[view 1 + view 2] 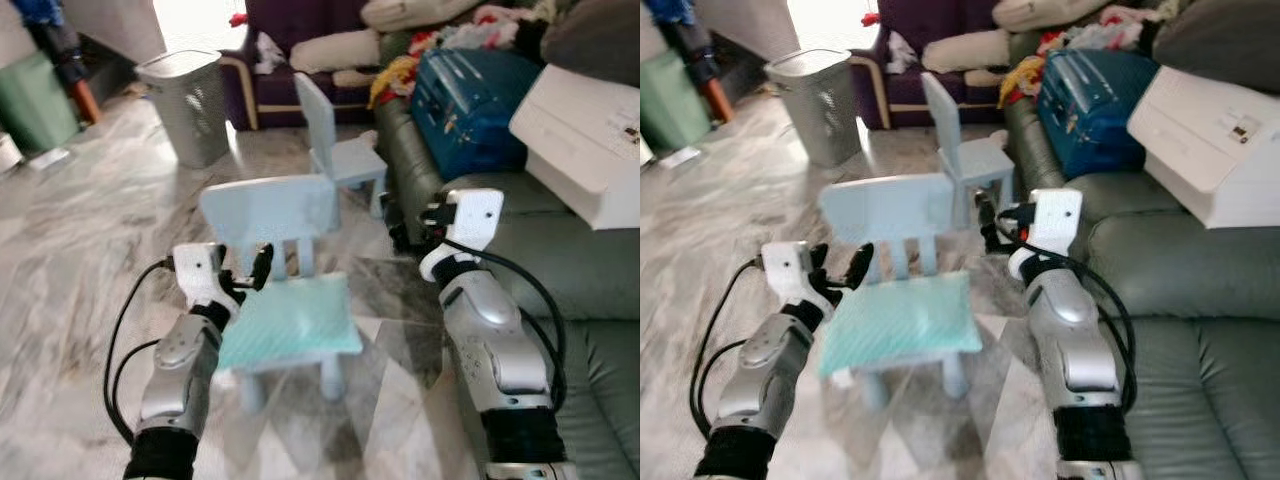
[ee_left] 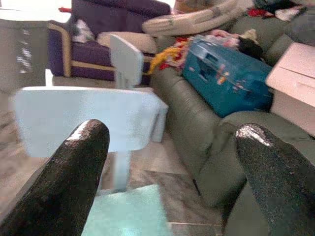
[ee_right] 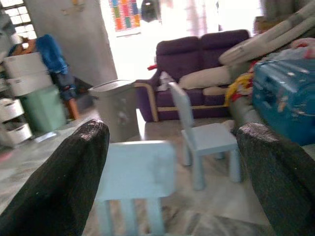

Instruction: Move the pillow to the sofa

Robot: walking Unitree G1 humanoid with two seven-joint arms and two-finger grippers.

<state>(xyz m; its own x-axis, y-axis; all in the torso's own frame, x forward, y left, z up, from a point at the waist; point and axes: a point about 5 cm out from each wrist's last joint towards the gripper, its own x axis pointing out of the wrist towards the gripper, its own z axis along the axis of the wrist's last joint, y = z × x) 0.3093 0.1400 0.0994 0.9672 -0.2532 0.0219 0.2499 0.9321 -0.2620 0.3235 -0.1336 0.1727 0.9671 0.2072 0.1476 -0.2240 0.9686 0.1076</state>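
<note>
Lived-in home living rm, cluttered.
Grey-white marble tile floor (image 1: 70,260) is spreading w/ two pale blue plastic kids' chairs (image 1: 275,215) standing on it; grey-green leather sofa (image 1: 570,270) is carrying a blue hard-shell suitcase (image 1: 470,100) & clothes; dark purple couch (image 3: 197,54) & grey mesh laundry bin (image 1: 190,100) are sitting behind.

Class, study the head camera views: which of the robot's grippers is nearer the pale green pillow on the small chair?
Left. The left gripper hovers at the pillow's far-left corner, fingers open; the right gripper hangs open off its far-right side, toward the grey sofa.
</note>
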